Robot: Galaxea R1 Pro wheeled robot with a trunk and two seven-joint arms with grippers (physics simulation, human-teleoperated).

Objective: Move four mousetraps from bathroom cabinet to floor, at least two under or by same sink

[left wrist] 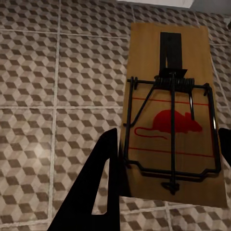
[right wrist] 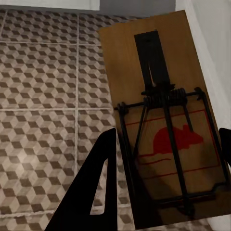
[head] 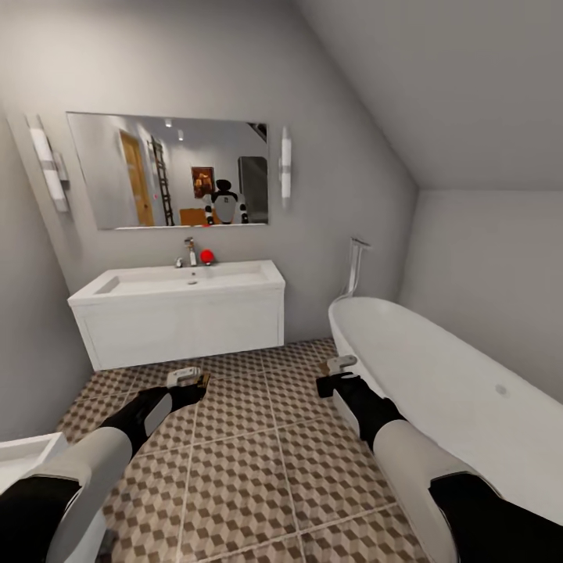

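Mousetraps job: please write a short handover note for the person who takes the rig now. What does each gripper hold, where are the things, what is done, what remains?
Left gripper: shut on a mousetrap, held above the bathroom floor.
Right gripper: shut on a second mousetrap, beside the bathtub.
The robot faces the sink on its white vanity.
Done: two traps picked up and carried here.
Left: set both on the tiles, under or right beside the sink. No trap lies on the visible floor, so probably two more must be fetched from the cabinet.
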